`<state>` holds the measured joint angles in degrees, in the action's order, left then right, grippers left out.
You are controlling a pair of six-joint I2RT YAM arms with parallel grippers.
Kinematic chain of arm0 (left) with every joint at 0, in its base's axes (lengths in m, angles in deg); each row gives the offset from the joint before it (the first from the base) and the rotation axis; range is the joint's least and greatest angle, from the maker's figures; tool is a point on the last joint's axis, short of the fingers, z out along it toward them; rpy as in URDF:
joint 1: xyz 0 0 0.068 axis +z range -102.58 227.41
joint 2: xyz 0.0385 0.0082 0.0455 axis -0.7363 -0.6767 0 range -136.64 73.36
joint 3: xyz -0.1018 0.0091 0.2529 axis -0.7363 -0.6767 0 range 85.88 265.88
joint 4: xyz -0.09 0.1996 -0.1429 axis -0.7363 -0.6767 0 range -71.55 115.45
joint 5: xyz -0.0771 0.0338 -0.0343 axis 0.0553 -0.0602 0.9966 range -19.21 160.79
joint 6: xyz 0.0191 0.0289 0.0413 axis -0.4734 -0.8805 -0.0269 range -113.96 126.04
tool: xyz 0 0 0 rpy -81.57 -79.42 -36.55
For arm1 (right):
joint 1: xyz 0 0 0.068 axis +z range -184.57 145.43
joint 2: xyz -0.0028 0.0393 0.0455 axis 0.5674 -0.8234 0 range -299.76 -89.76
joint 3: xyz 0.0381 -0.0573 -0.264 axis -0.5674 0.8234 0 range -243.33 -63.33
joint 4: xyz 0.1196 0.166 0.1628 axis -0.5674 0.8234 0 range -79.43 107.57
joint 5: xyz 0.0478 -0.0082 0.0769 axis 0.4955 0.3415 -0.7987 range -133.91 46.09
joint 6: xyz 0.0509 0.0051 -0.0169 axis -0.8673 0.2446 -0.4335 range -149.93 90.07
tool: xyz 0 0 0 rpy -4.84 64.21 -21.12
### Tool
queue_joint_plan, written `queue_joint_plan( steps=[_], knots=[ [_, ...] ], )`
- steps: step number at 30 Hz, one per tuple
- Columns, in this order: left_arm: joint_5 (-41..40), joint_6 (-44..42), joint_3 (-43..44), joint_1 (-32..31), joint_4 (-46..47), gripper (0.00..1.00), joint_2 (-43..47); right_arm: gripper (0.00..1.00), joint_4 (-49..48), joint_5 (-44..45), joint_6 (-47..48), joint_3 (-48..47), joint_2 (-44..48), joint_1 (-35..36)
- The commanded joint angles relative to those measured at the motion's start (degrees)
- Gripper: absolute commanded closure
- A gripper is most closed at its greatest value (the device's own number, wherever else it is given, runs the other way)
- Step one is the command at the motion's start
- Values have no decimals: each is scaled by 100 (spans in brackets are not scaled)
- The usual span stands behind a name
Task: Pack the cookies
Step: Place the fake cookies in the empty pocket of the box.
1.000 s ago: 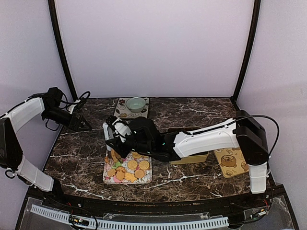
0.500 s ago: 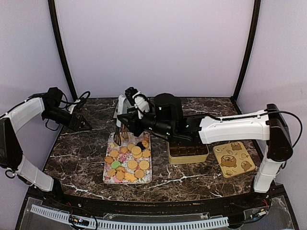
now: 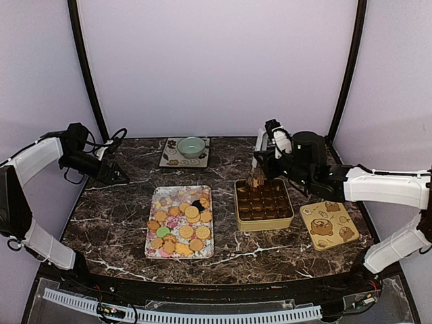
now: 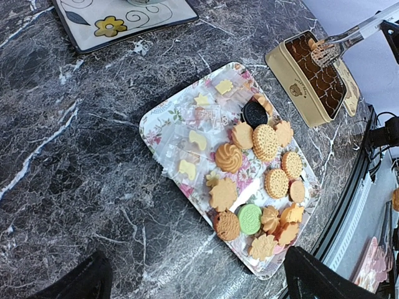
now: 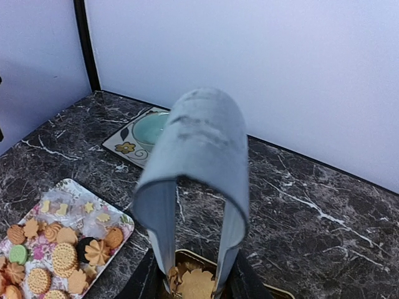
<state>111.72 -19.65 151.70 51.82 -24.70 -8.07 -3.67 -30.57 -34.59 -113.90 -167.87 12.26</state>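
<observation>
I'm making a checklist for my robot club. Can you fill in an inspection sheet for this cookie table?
Surface: dark marble table with white veins.
Job's things: cookies on a flowery tray; gold tin to its right; one flower-shaped cookie pinched in tongs over the tin.
Clutter: green bowl on a square mat at the back; bear-picture lid right of the tin.
Grippers: left gripper open, holding nothing; right gripper shut on the tongs.
Cables: black cable looping by the left arm.
Surroundings: pale walls, black corner posts.
</observation>
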Motion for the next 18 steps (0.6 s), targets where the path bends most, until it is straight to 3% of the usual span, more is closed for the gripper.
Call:
queue_joint_plan(
  steps=[1,18],
  knots=[
    [56,38,-8,39,15,1,22,72,-3,218,120,338,401,-331],
    [82,64,-8,41,-3,1,49,71,-25,72,299,343,380,-903]
  ],
)
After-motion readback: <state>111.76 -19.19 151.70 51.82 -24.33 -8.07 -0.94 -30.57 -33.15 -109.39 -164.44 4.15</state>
